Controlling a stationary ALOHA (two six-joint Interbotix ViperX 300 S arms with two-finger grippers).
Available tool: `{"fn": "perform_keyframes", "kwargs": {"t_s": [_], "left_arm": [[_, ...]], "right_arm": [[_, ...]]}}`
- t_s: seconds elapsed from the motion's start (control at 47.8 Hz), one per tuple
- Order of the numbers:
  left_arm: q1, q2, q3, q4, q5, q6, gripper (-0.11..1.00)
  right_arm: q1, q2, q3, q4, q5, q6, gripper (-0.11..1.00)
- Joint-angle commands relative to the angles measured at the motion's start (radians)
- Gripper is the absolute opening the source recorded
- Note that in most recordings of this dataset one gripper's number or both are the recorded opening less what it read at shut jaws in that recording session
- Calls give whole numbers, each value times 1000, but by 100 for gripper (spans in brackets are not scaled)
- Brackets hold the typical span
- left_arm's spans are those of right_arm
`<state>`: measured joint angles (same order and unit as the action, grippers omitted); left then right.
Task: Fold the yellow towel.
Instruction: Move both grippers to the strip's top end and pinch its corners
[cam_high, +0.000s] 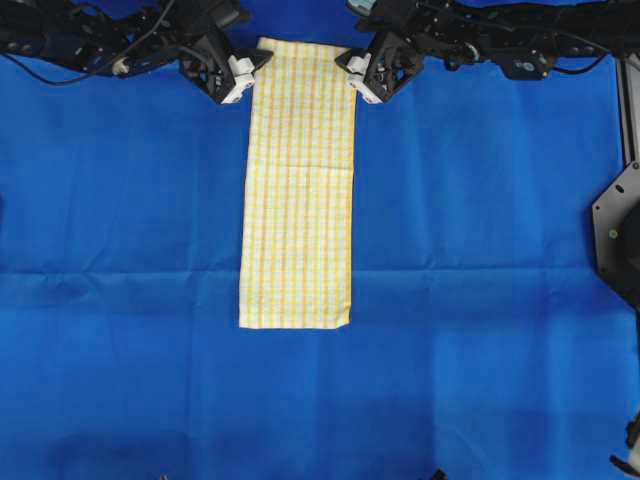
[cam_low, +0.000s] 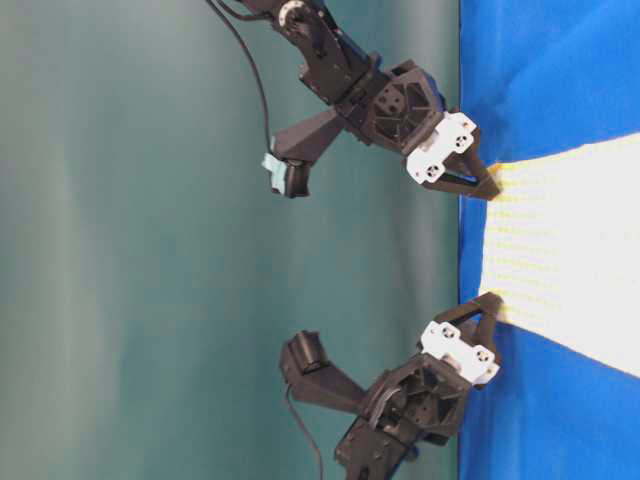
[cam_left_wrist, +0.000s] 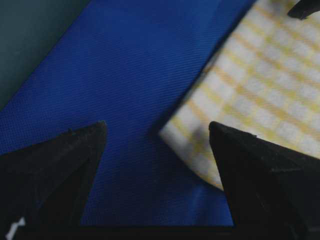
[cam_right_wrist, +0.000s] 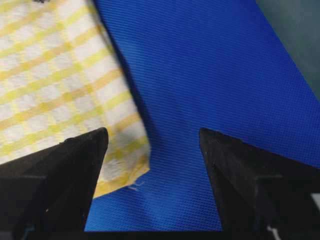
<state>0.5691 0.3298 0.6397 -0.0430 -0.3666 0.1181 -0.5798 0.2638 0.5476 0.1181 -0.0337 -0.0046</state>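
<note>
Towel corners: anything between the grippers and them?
Nothing visible. The left gripper and right gripper, both open, sit at the towel's two far corners, with only bare blue cloth around.

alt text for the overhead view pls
A long yellow towel lies flat on a blue cloth. The open left gripper and open right gripper sit at its two far corners.

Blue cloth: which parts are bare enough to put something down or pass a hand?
Bare: the blue cloth left and right of the yellow towel, and the strip below it. Crowded: the towel's top corners, at the open left gripper and right gripper.
</note>
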Motion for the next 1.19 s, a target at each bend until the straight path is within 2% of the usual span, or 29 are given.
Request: {"fn": "perform_keyframes", "kwargs": {"t_s": [0.0,0.126,0.23,0.335,0.377,0.461,0.503,0.712,1.173], "left_arm": [[0,0,-26,2,-3,-9,77],[0,11,-41,-5,52,-21,73],[0,18,-58,-5,103,-23,59],[0,20,-63,-3,107,-23,34],[0,20,-66,-3,107,-23,26],[0,20,-66,-3,107,-21,10],[0,20,-64,-5,107,-21,6],[0,5,-58,-3,114,-25,6],[-8,-118,-43,-3,144,-26,6]], "right_arm": [[-6,2,-29,11,5,2,74],[-8,25,-46,14,20,2,66],[-6,37,-57,14,28,0,43],[-8,38,-60,14,28,-2,13],[-8,38,-58,14,28,-2,6],[-8,38,-58,14,28,-2,5],[-8,37,-57,14,26,-3,5],[-8,29,-58,12,23,-9,5],[-11,-57,-57,5,28,-20,5]]}}
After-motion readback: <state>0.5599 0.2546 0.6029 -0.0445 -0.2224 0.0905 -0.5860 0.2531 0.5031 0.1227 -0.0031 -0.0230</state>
